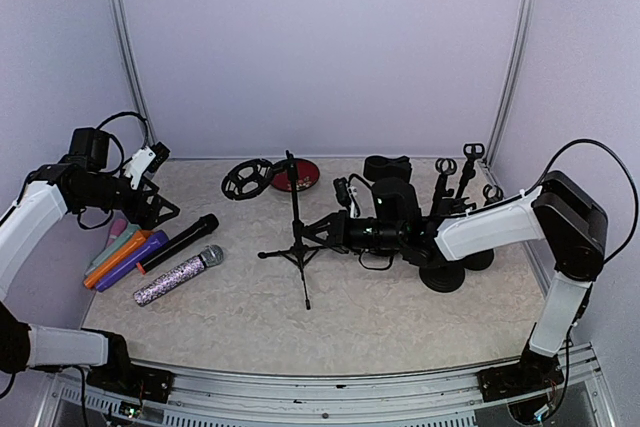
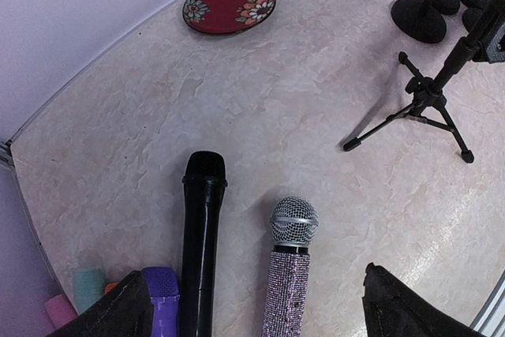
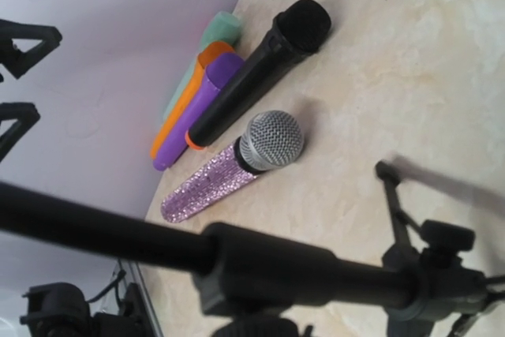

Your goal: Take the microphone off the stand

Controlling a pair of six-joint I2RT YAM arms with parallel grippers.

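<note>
A black tripod microphone stand [image 1: 294, 209] stands mid-table [image 1: 400, 317], apparently bare. A glittery pink microphone [image 1: 180, 274] and a plain black microphone [image 1: 180, 243] lie by the table's left edge under the wide-spread left claw [image 1: 155, 192]. The right claw [image 1: 312, 232] is pinched closed at the stand's pole, so a sideways tug could topple the tripod; whether it truly grips the pole is unclear.

A red floral plate [image 2: 229, 5] lies at the marbled table's [image 1: 400, 317] back; black round-based stands [image 2: 418, 20] cluster to its right
</note>
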